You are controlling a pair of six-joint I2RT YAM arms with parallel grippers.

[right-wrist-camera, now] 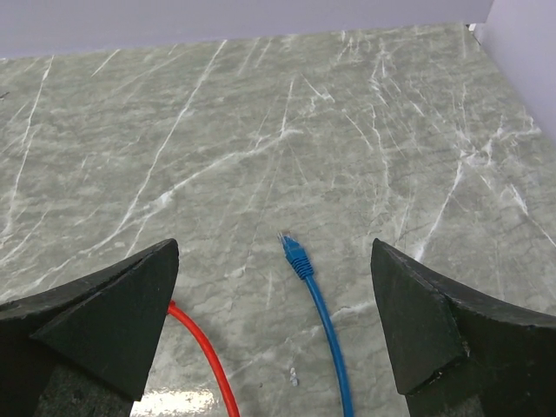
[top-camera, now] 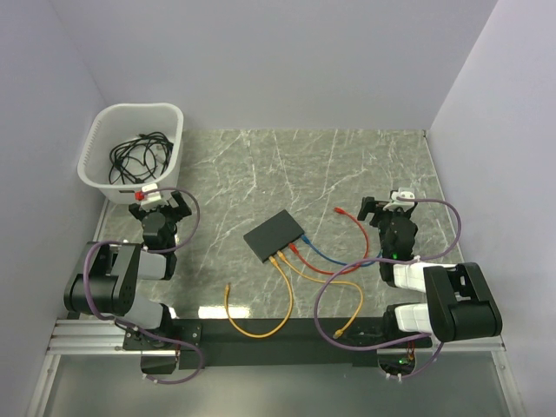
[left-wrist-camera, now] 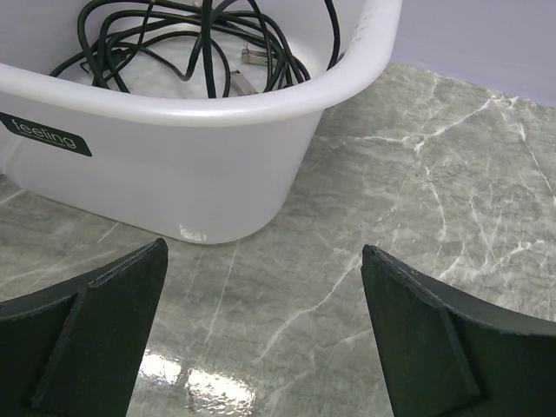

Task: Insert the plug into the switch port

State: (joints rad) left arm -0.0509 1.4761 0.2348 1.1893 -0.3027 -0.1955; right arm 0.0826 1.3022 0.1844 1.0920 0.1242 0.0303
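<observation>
The black switch (top-camera: 276, 234) lies mid-table with orange, red and blue cables plugged into its near edge. In the right wrist view a loose blue plug (right-wrist-camera: 295, 255) on its blue cable lies on the marble between my open right gripper's (right-wrist-camera: 274, 254) fingers, and a red cable (right-wrist-camera: 201, 354) runs past the left finger. In the top view the right gripper (top-camera: 387, 208) hovers at the right, beside the red cable's free plug (top-camera: 340, 210). My left gripper (top-camera: 161, 203) is open and empty at the far left, over bare marble (left-wrist-camera: 262, 252).
A white basket (top-camera: 95, 148) holding a tangle of black cable stands at the back left, just beyond the left gripper; it also shows in the left wrist view (left-wrist-camera: 217, 165). Yellow cables (top-camera: 257, 328) loop near the front edge. Walls close in on three sides.
</observation>
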